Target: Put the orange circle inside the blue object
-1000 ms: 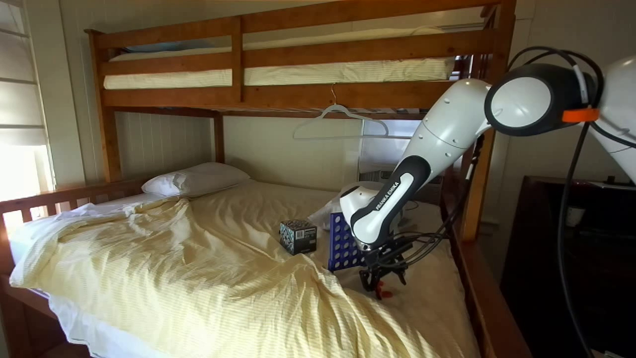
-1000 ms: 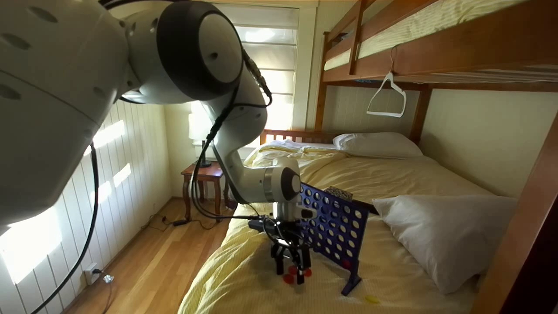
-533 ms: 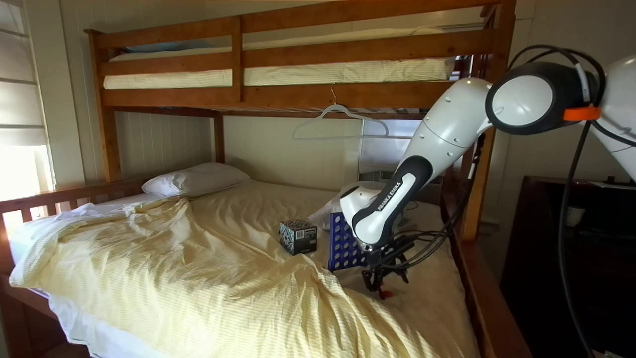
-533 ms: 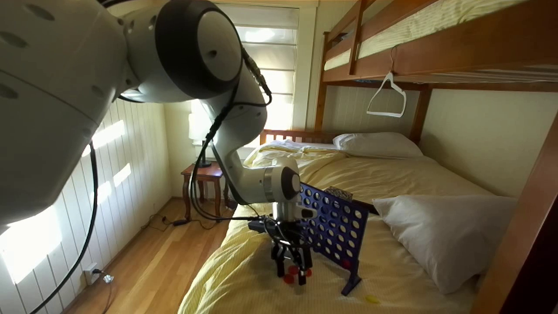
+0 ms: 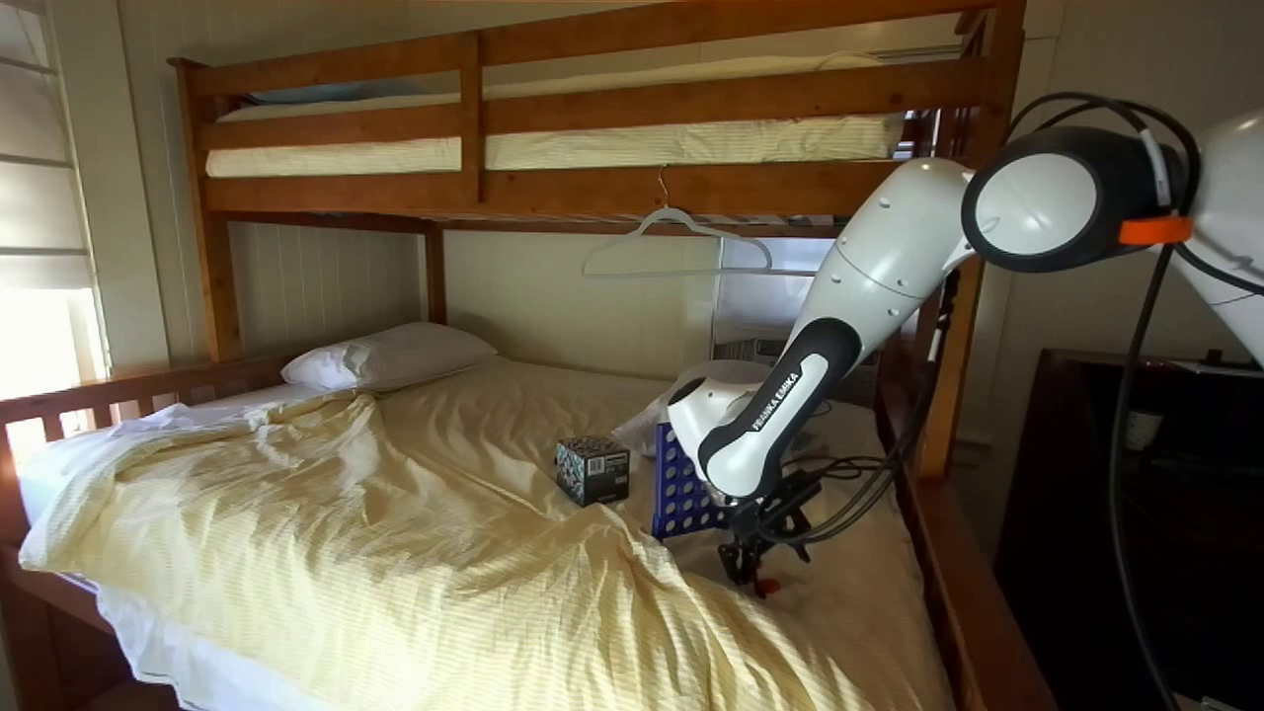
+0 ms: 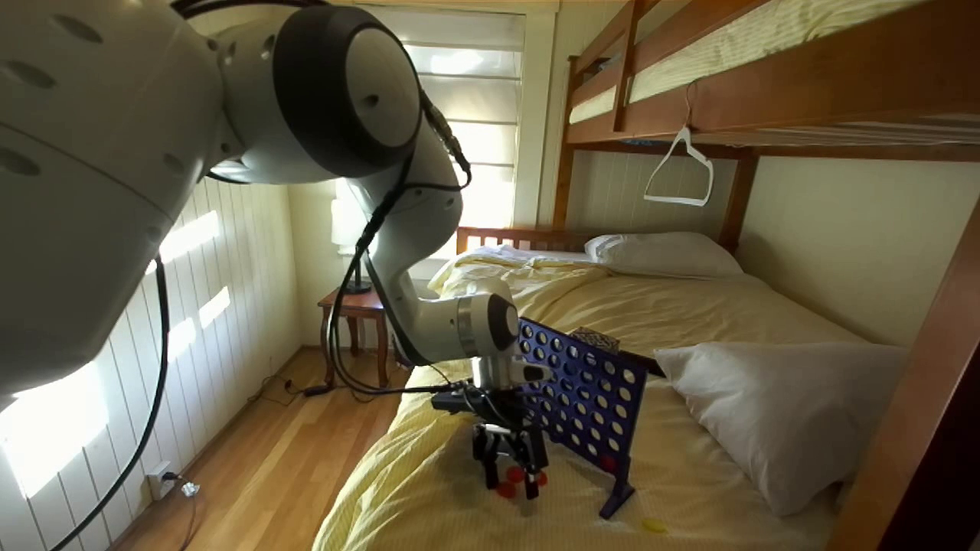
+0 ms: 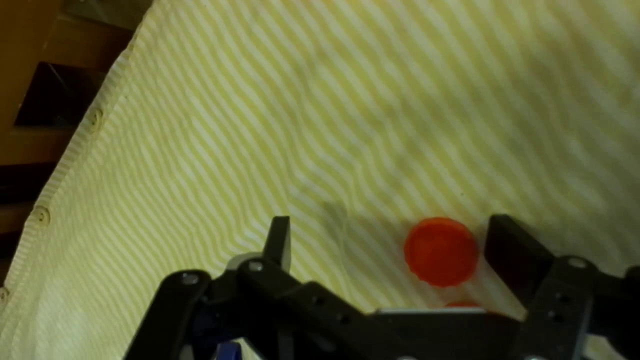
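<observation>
An orange-red round token lies flat on the striped bedding in the wrist view, between my open fingers and close beside the right-hand finger. Part of another red token shows below it, mostly hidden by the gripper. My gripper is open and empty, pointing down low over the bed. In an exterior view several red tokens lie around the fingertips of the gripper. The blue grid stands upright beside the gripper; it also shows in an exterior view, partly behind the arm.
A red token shows at the grid's lower right. A yellow token lies near the grid's foot. A dark patterned box stands behind the grid. A white pillow lies right of it. A wooden rail edges the bed.
My wrist has shifted and tilted slightly while the open gripper stays low around the tokens. The grid and tokens have not visibly moved.
</observation>
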